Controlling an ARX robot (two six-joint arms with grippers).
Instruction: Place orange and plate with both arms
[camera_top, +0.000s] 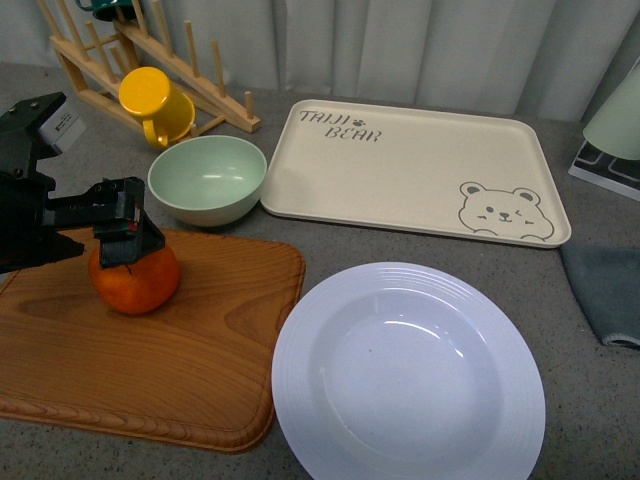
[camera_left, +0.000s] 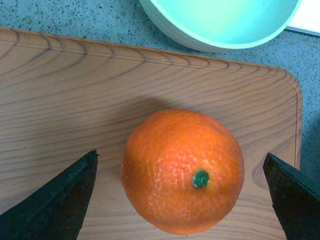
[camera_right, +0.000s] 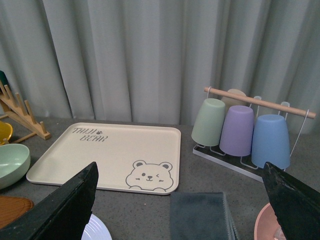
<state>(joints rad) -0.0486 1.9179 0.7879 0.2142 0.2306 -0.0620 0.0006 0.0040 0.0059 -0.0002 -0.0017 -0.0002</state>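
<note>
Front view: the orange (camera_top: 135, 278) sat on the wooden cutting board (camera_top: 210, 350), towards its far left, stem spot up. The left gripper (camera_top: 125, 238) was directly over it and hid the top of the fruit. From the front I could not tell whether they touched. In the left wrist view both fingers (camera_left: 60, 200) stood spread wide, one either side of the orange, with board visible in each gap and no contact. The white ridged plate (camera_top: 500, 335) lay empty on the grey counter, just right of the board, its near edge cut off by the frame. The right arm was out of the front view. Its wrist camera showed the right gripper (camera_right: 180, 164) with fingers spread, holding nothing, facing the bear tray (camera_right: 100, 150), with only a sliver of plate at the frame edge.
</note>
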